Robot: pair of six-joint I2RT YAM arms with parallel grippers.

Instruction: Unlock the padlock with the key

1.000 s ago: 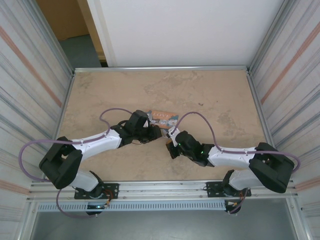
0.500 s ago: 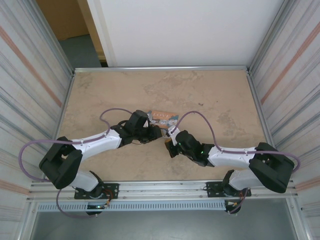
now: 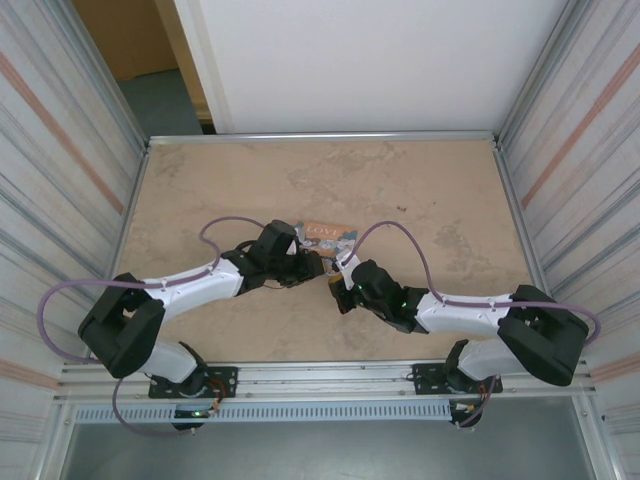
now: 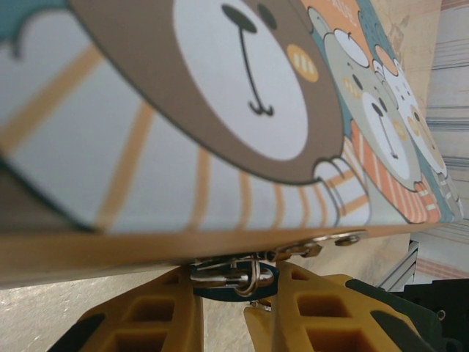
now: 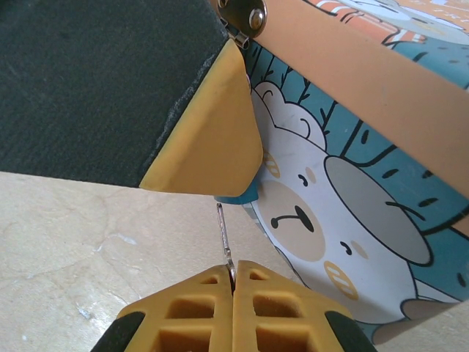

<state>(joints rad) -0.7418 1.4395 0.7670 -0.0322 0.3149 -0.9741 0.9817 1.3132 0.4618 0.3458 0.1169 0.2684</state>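
Bear-print tin sits mid-worktop, both arms drawn in at its near side; the left fingers reach that side from the left, the right fingers from the right.

Against the tin's front wall, just off its metal hasp, the left fingers are closed narrowly on the padlock; its small blue body is pinched between the yellow pads and its silvery shackle is looped toward the hasp.

The right fingers are pressed fully together on the key; only a thin bright blade stands out of them, pointing toward the tin wall. Its tip is just beside the padlock's blue corner; whether it touches cannot be told, and the keyway is hidden behind a left pad.

The insertion looks barely begun. The blade appears to sit slightly to one side of the blue body; pushed on from here, it would likely skid along the tin's painted wall and miss the slot. So slim a blade, held at one end, may pivot in the pinch once it meets resistance. A hard shove could twist the padlock in its narrow hold, or slide the whole tin away across the worktop. The left pad crowding the lock's corner could also block the key's path.
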